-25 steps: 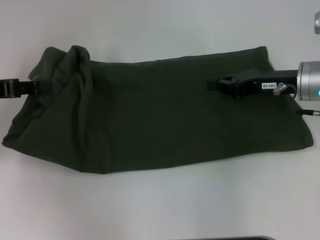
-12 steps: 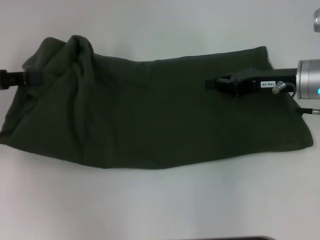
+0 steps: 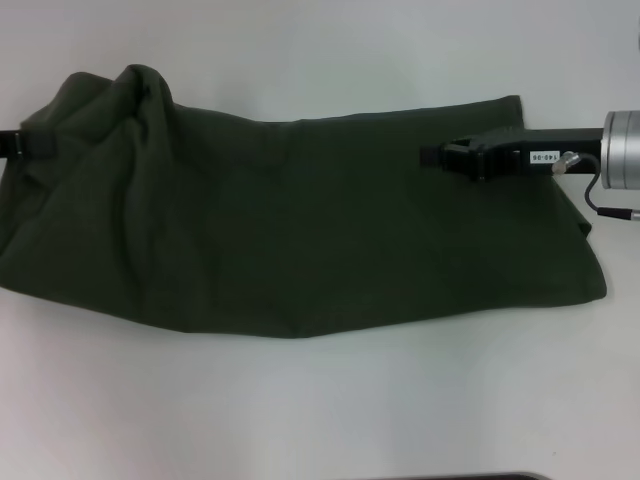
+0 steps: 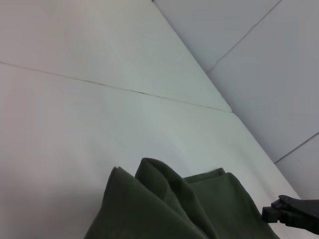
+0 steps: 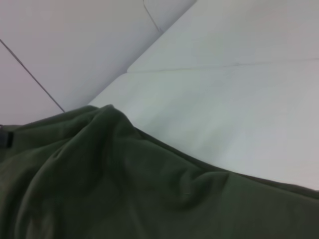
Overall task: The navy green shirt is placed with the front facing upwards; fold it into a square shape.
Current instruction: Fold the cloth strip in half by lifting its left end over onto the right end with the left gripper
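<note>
From the head view I saw the navy green shirt (image 3: 300, 220) lying as a long band across the white table (image 3: 320, 400), its left end bunched and raised. My right claw (image 3: 445, 156) reached in over the far right part of the cloth; whether it was spread or pinching fabric I could not tell. My left claw (image 3: 22, 142) showed only as a dark tip at the shirt's far left edge, its grip likewise unclear.

In the left wrist view a folded ridge of the shirt (image 4: 169, 204) stood up from the table (image 4: 99, 124), with the other arm's claw (image 4: 294, 213) farther off.

The right wrist view showed only rumpled shirt (image 5: 124, 189) on the table (image 5: 239, 99).

I judged the lengthwise fold done; the next move called for bringing one end over the other
</note>
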